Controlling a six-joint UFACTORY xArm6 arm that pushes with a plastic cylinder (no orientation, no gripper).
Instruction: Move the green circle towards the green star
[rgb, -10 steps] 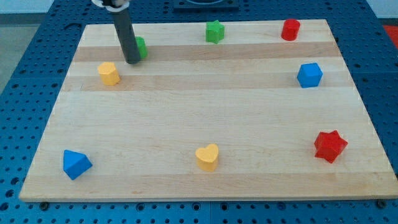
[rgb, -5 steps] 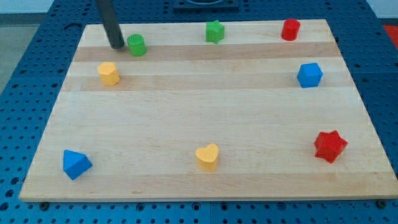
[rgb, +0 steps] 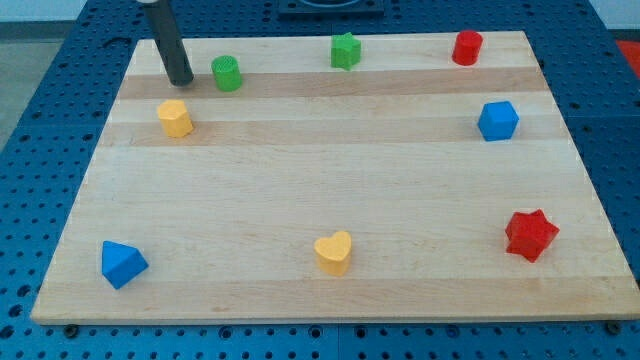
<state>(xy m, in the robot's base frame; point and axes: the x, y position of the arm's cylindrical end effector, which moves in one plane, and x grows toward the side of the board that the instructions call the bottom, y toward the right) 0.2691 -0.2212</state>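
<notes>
My tip (rgb: 181, 81) beside green circle (rgb: 227, 73)

Two green blocks (rgb: 227, 73) (rgb: 345, 50), two red (rgb: 466, 47) (rgb: 530, 235), two blue (rgb: 497, 120) (rgb: 122, 264), two yellow (rgb: 175, 118) (rgb: 333, 252); pale striped wooden board (rgb: 320, 190); dark rod (rgb: 172, 50).

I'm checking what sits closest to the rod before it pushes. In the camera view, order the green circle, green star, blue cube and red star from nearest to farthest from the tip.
From my tip:
1. Green circle, just to its right.
2. Green star, top middle.
3. Blue cube, right edge.
4. Red star, bottom right.
</notes>
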